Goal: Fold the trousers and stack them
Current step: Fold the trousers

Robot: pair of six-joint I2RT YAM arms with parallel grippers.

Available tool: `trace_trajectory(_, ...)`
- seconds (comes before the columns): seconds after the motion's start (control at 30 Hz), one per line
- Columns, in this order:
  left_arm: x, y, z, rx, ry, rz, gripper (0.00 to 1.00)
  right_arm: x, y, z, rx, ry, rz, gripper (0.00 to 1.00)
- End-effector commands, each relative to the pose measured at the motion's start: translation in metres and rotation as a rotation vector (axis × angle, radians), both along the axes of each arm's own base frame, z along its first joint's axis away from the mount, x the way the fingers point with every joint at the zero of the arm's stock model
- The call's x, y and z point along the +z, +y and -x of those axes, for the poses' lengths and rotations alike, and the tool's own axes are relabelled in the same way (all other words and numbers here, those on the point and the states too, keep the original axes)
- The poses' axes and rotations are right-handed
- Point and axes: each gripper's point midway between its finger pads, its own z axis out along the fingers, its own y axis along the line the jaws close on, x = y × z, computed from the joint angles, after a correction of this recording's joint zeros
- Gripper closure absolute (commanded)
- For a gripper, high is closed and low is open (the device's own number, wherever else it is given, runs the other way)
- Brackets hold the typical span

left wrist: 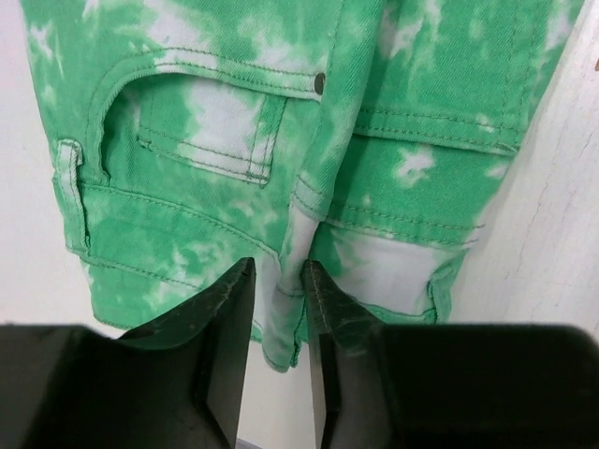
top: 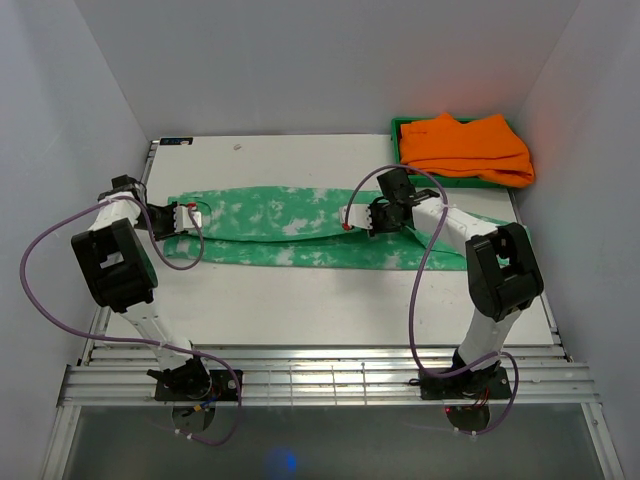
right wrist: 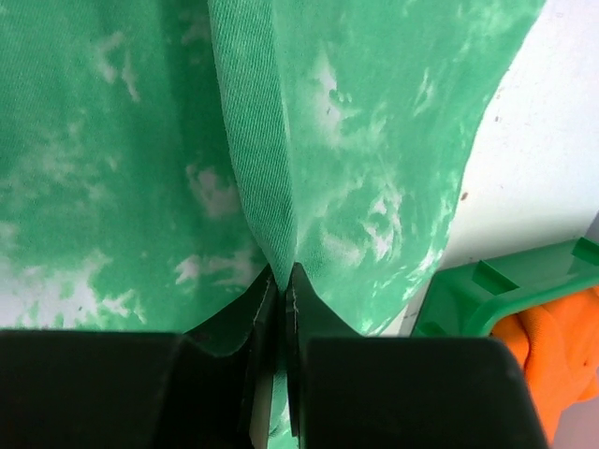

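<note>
The green trousers (top: 280, 228) with white tie-dye blotches lie stretched left to right across the middle of the table. My left gripper (top: 188, 215) is at their waist end on the left. In the left wrist view the fingers (left wrist: 225, 318) stand close together with a fold of the waistband (left wrist: 285, 281) between them, next to a pocket (left wrist: 215, 122). My right gripper (top: 350, 218) is over the legs, right of the middle. In the right wrist view it (right wrist: 281, 276) is shut on a raised ridge of the green cloth (right wrist: 257, 140).
A green bin (top: 398, 130) at the back right holds folded plain orange garments (top: 470, 148). It also shows in the right wrist view (right wrist: 468, 299) with orange cloth (right wrist: 552, 346). White walls close in the table on three sides. The arm bases stand at the near edge.
</note>
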Motion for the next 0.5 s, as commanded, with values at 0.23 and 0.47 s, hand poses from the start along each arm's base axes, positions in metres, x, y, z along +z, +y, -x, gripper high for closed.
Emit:
trace_trajectory(0.23,-0.001,0.002,-0.006,-0.01,-0.033,-0.003,0.63,0.001,-0.006,-0.004,-0.028,0.023,0.009,0.92)
trace_trajectory(0.47,-0.018,0.009,-0.005,-0.012,-0.003,-0.036,0.75,0.006,-0.005,-0.006,-0.029,0.013,0.006,0.92)
